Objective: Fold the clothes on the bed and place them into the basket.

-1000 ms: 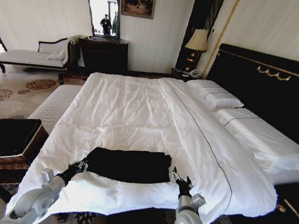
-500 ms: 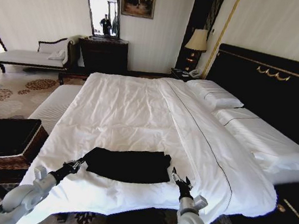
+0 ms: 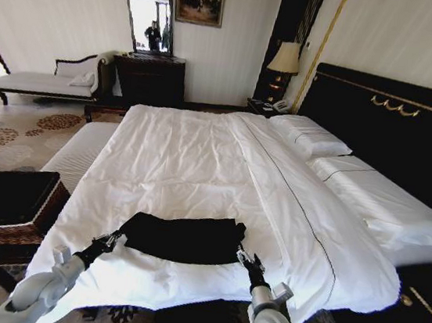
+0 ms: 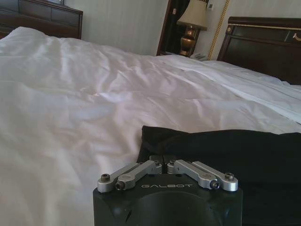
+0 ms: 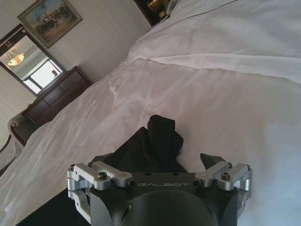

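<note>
Head view gives me the bed (image 3: 199, 167) first, its white duvet running away from both arms. The basket (image 3: 5, 210) stands off the bed's edge, out past my left gripper (image 3: 114, 240). The black T-shirt (image 3: 184, 238), folded into a flat band, lies between the two grippers. The left gripper's fingers are drawn together on the shirt's near corner, seen closely from the left wrist. My right gripper (image 3: 242, 257) sits at the shirt's other end, fingers spread apart around bunched cloth.
</note>
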You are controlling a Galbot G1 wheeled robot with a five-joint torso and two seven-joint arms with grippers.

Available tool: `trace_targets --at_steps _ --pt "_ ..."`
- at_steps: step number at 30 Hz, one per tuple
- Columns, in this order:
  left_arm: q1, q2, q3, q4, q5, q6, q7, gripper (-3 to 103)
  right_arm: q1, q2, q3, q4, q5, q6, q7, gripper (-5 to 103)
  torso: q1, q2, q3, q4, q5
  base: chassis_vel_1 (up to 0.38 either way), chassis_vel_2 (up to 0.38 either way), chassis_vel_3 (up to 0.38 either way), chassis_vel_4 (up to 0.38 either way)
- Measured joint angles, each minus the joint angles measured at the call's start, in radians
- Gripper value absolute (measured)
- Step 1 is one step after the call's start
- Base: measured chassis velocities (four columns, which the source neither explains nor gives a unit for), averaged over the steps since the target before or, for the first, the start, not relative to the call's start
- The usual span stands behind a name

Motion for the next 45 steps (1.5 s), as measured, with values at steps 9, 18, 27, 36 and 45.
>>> trace_targets --at_steps 9,18,27,36,45 --pt "0.003 -0.039 0.021 0.022 0.041 -0.026 0.001 0 -0.005 -0.004 -0.026 0.013 0.005 -0.008 0.019 78 0.0 0.0 0.0 -0.0001 0.0 0.0 0.0 0.0 0.0" --pt "-0.015 -0.096 0.027 0.014 0.049 -0.054 0.007 0 -0.001 -0.021 -0.06 0.028 0.001 -0.019 0.035 96 0.0 0.0 0.0 -0.0002 0.0001 0.0 0.0 0.0 0.0" --pt "-0.034 -0.122 0.039 -0.017 0.062 -0.058 0.007 0 0.018 -0.035 -0.065 0.02 0.05 -0.023 0.035 99 0.0 0.0 0.0 -0.0003 0.0001 0.0 0.0 0.0 0.0" --pt "-0.045 -0.137 0.046 -0.005 0.082 -0.074 0.018 0 0.072 -0.004 -0.07 -0.016 0.155 -0.026 0.075 99 0.0 0.0 0.0 -0.0001 0.0 0.0 0.0 0.0 0.0" --pt "-0.044 -0.14 0.038 -0.001 0.082 -0.079 0.018 0 0.082 -0.001 -0.068 0.0 0.179 -0.026 0.083 74 0.0 0.0 0.0 -0.0002 -0.0001 0.0 0.0 0.0 0.0"
